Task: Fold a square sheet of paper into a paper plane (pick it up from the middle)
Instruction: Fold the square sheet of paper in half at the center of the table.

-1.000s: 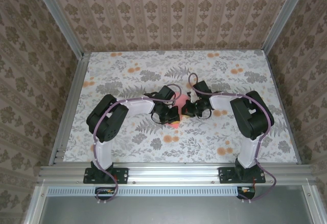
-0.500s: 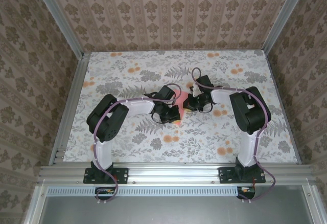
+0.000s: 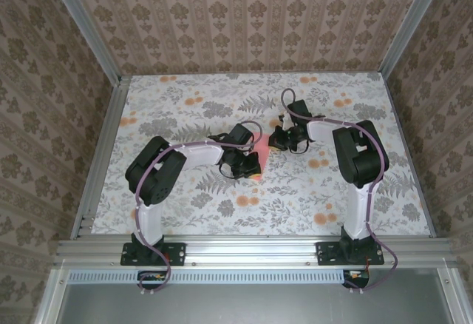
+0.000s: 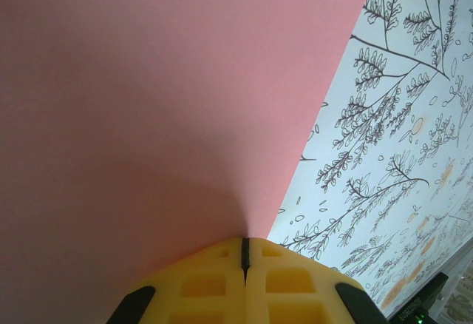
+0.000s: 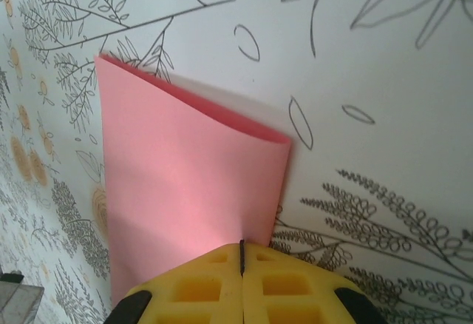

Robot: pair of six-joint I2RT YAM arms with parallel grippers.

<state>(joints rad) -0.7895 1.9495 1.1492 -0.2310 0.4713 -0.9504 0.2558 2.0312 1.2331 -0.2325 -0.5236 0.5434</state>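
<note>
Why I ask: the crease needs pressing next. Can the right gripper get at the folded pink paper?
Probably yes: the right gripper, shut, sits at the edge of the folded pink paper with nothing between them. The left gripper pinches another part.

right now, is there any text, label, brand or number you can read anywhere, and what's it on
None can be read.
Salmon-pink folded sheet of paper: plain, no print.
White floral-print table cover: drawings only, no words.
Black part at the lower right of the left wrist view: tiny white print, too blurred to read.
</note>
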